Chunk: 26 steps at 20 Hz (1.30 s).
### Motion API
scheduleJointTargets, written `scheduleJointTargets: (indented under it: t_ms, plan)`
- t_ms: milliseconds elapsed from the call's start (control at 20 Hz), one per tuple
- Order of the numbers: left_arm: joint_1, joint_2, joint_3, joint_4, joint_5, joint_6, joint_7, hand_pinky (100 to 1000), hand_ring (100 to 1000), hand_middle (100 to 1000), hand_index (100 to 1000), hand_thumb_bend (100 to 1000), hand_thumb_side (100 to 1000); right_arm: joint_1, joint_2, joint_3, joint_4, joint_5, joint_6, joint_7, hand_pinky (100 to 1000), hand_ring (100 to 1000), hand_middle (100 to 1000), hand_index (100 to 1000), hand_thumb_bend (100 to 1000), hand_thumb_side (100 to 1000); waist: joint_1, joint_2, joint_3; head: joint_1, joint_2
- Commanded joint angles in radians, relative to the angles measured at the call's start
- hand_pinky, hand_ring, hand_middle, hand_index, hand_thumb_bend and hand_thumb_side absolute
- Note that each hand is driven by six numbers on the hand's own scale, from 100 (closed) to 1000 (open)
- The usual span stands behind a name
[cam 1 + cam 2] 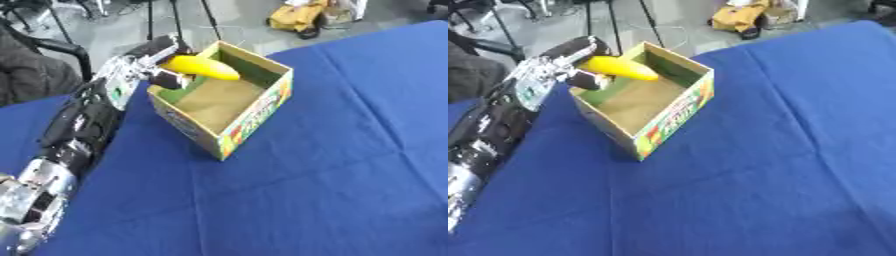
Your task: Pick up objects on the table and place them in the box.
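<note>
Blue tablecloth (pixel 332 175) bears an open cardboard box (pixel 254 117). Left hand (pixel 157 62), fingers curled round a yellow banana-shaped object (pixel 201 67), holds it over the box's far left rim. Release appears to remain; no other objects show.

A matt blue cloth, faintly creased, covers the worktop (pixel 332 165). The open cardboard box (pixel 254 117) has dull green inner walls and printed, colourful outer faces. The smooth yellow banana-shaped object (pixel 203 67) looks slightly glossy, held in the black and silver robot hand (pixel 157 62)
</note>
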Motion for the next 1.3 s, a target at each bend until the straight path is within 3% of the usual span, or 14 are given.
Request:
scheduleJointTargets:
  t_ms: [50, 200, 400, 500, 700, 900, 1300]
  plan:
    - [-0.024, 0.015, -0.001, -0.017, -0.012, -0.007, 0.004, 686, 564, 468, 561, 100, 209, -0.015, -0.005, 0.000, -0.012, 0.007, -0.001, 0.004, 575, 706, 680, 723, 100, 892, -0.005, -0.009, -0.004, 0.003, -0.014]
    - [-0.019, 0.003, -0.002, -0.010, -0.016, -0.014, -0.004, 690, 582, 489, 583, 119, 259, -0.017, -0.003, 0.001, -0.012, 0.010, -0.001, 0.006, 575, 706, 680, 723, 100, 894, 0.000, 0.001, -0.009, 0.003, -0.014]
    - [-0.014, -0.001, -0.003, -0.009, -0.013, -0.039, -0.007, 716, 643, 579, 677, 572, 622, -0.019, -0.002, 0.002, -0.012, 0.012, 0.000, 0.006, 575, 706, 680, 723, 100, 894, 0.001, 0.005, -0.008, 0.005, -0.014]
    - [-0.010, -0.001, -0.002, -0.010, -0.012, -0.051, -0.005, 739, 683, 620, 724, 698, 730, -0.019, -0.001, 0.002, -0.012, 0.012, 0.000, 0.006, 575, 706, 680, 723, 100, 894, 0.000, 0.005, -0.004, 0.005, -0.013]
    - [0.002, 0.005, 0.001, -0.010, -0.021, -0.056, 0.009, 796, 764, 722, 798, 829, 845, -0.015, 0.000, 0.001, -0.010, 0.012, 0.001, 0.005, 575, 705, 679, 723, 100, 893, -0.006, 0.003, 0.013, 0.003, -0.010]
    - [0.020, 0.026, 0.015, -0.009, -0.044, -0.026, 0.047, 859, 844, 795, 833, 871, 902, -0.009, 0.001, -0.001, -0.007, 0.010, 0.001, 0.003, 574, 704, 678, 722, 100, 893, -0.016, -0.004, 0.036, -0.001, -0.004]
    - [0.060, 0.070, 0.032, 0.020, -0.080, 0.078, 0.142, 872, 863, 823, 840, 816, 932, 0.002, 0.002, -0.002, -0.002, 0.006, 0.002, 0.003, 574, 704, 678, 722, 100, 892, -0.035, -0.021, 0.084, -0.007, 0.005]
